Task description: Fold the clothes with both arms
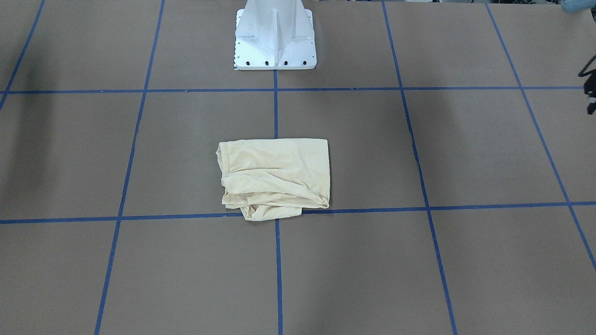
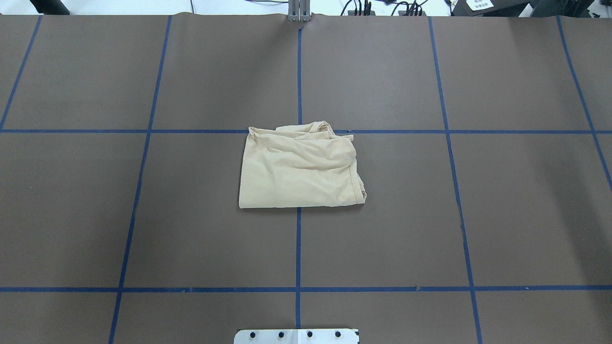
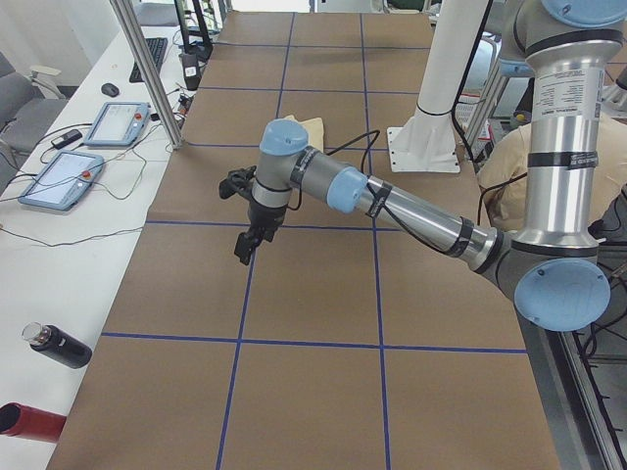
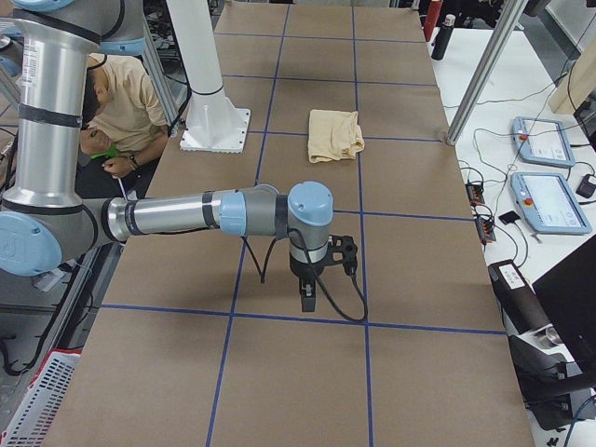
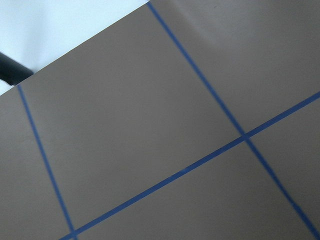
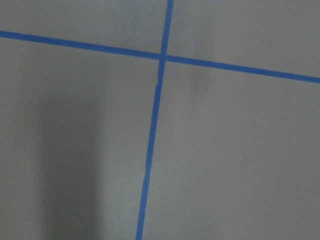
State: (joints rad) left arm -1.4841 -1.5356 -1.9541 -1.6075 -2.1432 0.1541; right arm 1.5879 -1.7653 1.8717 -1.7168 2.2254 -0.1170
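Pale cream-yellow thin-cloth T-shirt (image 2: 296,172) lay folded into a rough rectangle at mid-table, on the brown paper-covered table (image 2: 430,215) with its blue tape grid. It straddled the centre tape line. Its rumpled edge touched the cross line on the side away from the white metal base pedestal (image 1: 274,37), and its neat fold edge faced the pedestal. A stitched hem ran down the shirt's side on the robot's right. Only plain cloth faced up, so no print or neck label could be read.

Grey-and-silver left arm (image 3: 392,201) reached out over the table's left end. Its black left gripper (image 3: 245,245) pointed down above the paper, well apart from the shirt, with no cloth in it; finger gap could not be told. Right arm (image 4: 186,212) did likewise at the right end. The black right gripper (image 4: 307,298) hung over a tape line, also without cloth, wide open. The right wrist view showed only paper and tape; the left also showed the white bench and a black object.

The white label on the left arm's upright tube (image 3: 560,90) was too small to read. A person in a tan top (image 4: 121,102) sat behind the pedestal. Two grey touch-screen pendants (image 4: 549,200) lay on the white side bench.
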